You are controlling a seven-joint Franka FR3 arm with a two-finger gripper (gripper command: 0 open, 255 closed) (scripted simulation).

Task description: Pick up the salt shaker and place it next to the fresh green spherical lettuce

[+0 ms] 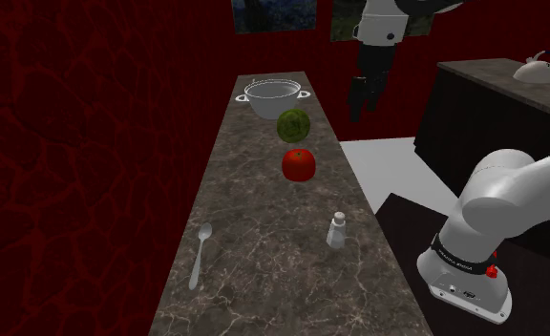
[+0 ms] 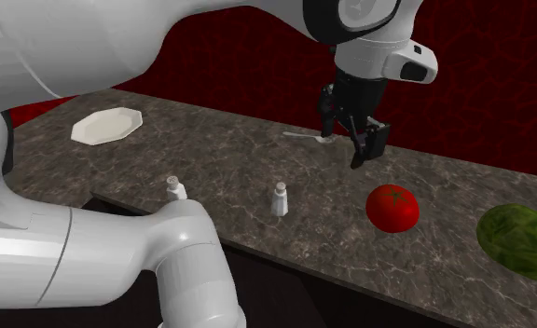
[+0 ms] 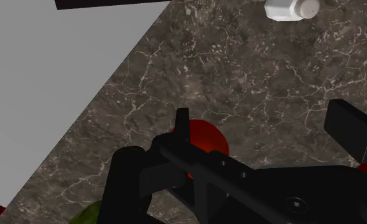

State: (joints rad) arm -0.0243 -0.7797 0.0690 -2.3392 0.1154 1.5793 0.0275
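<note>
Marble-look worktop (image 1: 264, 277) has loads of bare room down its middle. The salt shaker (image 1: 336, 231) stands upright right by the long edge on the shoulder view's right, well apart from the lettuce (image 1: 293, 124) near the far end, with a tomato (image 1: 299, 164) between them. The gripper (image 2: 351, 138) hangs above the worktop near the tomato, fingers spread wide, holding nothing.

Home kitchen. A long dark marbled counter (image 1: 264, 248) carries food and tableware: white two-handled pot (image 1: 273, 95), green lettuce (image 1: 293, 124), red tomato (image 1: 299, 164), salt shaker (image 1: 336, 231), spoon (image 1: 200, 253), white plate (image 2: 106, 126). A white kettle (image 1: 534, 70) sits on a second counter (image 1: 483, 95) behind; the walls (image 1: 73, 143) are dark red, with a picture (image 1: 273, 14) hung on the far one.
</note>
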